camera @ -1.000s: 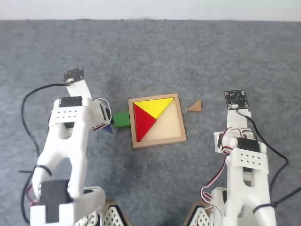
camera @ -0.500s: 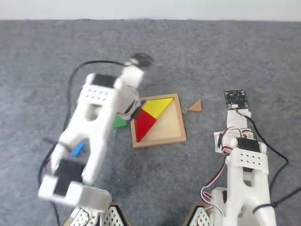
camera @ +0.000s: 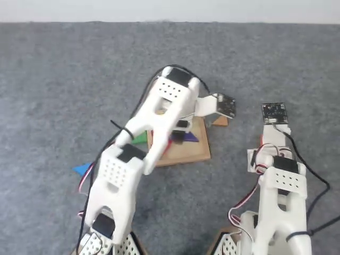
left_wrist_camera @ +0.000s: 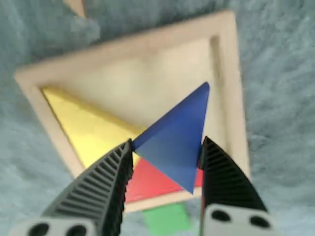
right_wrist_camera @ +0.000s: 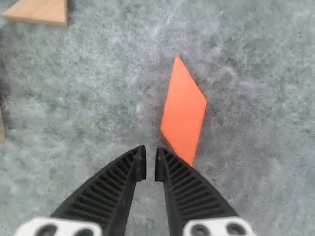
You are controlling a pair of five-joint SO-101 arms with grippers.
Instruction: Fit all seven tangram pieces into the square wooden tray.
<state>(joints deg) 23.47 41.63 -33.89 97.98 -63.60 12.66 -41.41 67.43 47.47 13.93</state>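
Grey felt counter (left_wrist_camera: 280, 98): my left hand (left_wrist_camera: 166, 142) grasps the stiff, dark blue triangle (left_wrist_camera: 178, 130) by slanted edges, likely slippery; right hand (right_wrist_camera: 147, 153) clenched, empty.

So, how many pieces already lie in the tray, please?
2: the yellow triangle and the red triangle beside it, touching; the held blue triangle may hide others.

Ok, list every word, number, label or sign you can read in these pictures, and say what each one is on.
None can be read.
The square wooden tray, blue triangle piece, yellow triangle piece and orange parallelogram piece are plain.
Any marks on the small dark circuit board at the right wrist, or on the matching board at the left wrist, are too small to read.
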